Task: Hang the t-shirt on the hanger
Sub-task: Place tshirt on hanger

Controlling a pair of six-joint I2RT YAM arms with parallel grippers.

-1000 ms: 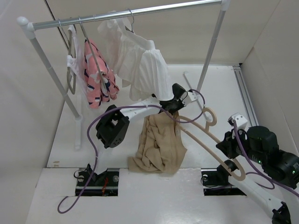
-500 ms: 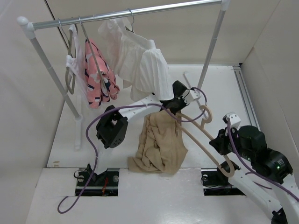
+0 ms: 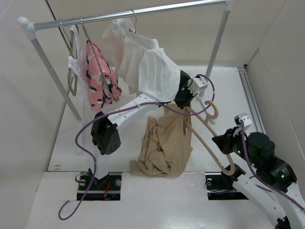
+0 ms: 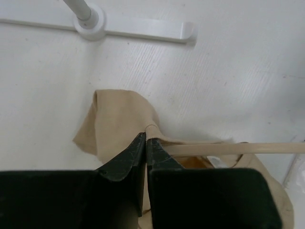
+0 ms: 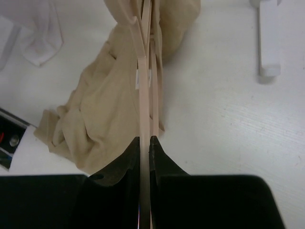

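1. Fabric of the t-shirt (image 3: 164,143) hangs as a crumpled tan column, its top raised and its lower folds heaped on the table (image 3: 228,86).
2. We see the left gripper (image 4: 145,139) directly above the shirt. Its jaws are pressed together on a small pinch of the tan cloth, and the rest of the garment drops away below the fingertips.
3. We see the hanger (image 3: 206,136) slanting through the air just to the right of the shirt, hook uppermost. One end reaches the top of the fabric, right beside the left pincer's tips.
4. We cannot tell whether that end sits inside the cloth or only against it.
5. The right gripper (image 5: 144,139) is clamped narrowly on the hanger's lower loop. From its wrist view the hanger runs edge-on away from the jaws, with the shirt lying to the left of it and beyond.
6. Behind both arms, a white pleated garment (image 3: 152,71) and a pink patterned garment (image 3: 100,81) hang from the rail (image 3: 143,12). The white one's hem is just beside the left gripper's wrist.
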